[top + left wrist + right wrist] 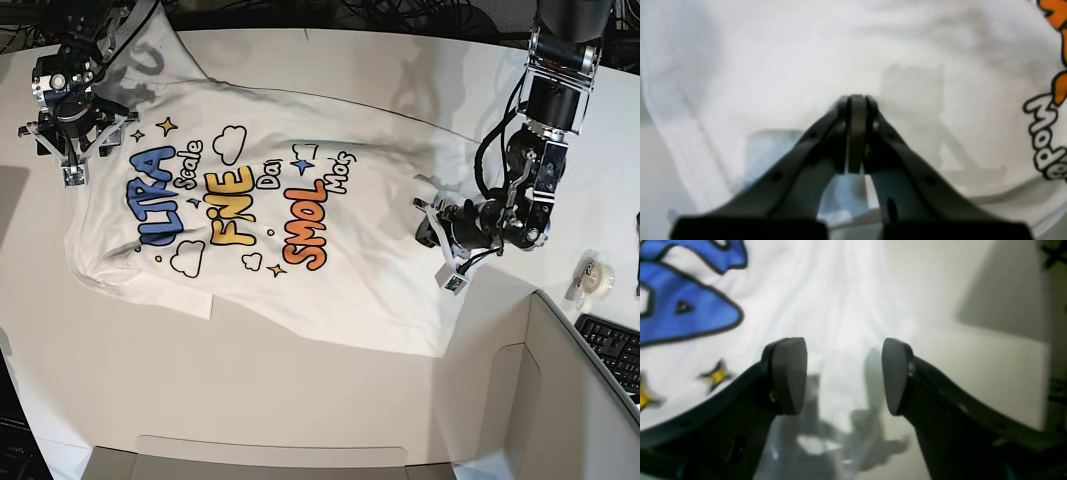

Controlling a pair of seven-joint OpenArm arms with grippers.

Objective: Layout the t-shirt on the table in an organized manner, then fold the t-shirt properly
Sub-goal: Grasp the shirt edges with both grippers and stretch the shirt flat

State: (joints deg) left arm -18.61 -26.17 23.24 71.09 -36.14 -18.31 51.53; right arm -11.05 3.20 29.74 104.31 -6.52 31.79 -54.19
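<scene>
The white t-shirt (pixel 260 220) lies spread print-up on the white table (pixel 300 400), with some wrinkles at its left edge. My left gripper (pixel 432 225) hovers low over the shirt's right side. In the left wrist view its jaws (pixel 855 100) are pressed shut above plain white cloth (pixel 806 60), with no fabric visibly between them and orange lettering (pixel 1057 20) at the right. My right gripper (pixel 73 172) sits at the shirt's upper left edge. In the right wrist view it (pixel 844 373) is open over a ridge of cloth (pixel 840 306) beside the blue letters (pixel 683 310), and holds nothing.
A tape roll (pixel 590 272) and a keyboard (pixel 612 350) lie at the right. A grey partition panel (pixel 560 400) stands at the lower right. Dark cables (pixel 400 12) run along the far edge. Bare tabletop (pixel 973 366) shows left of the right gripper.
</scene>
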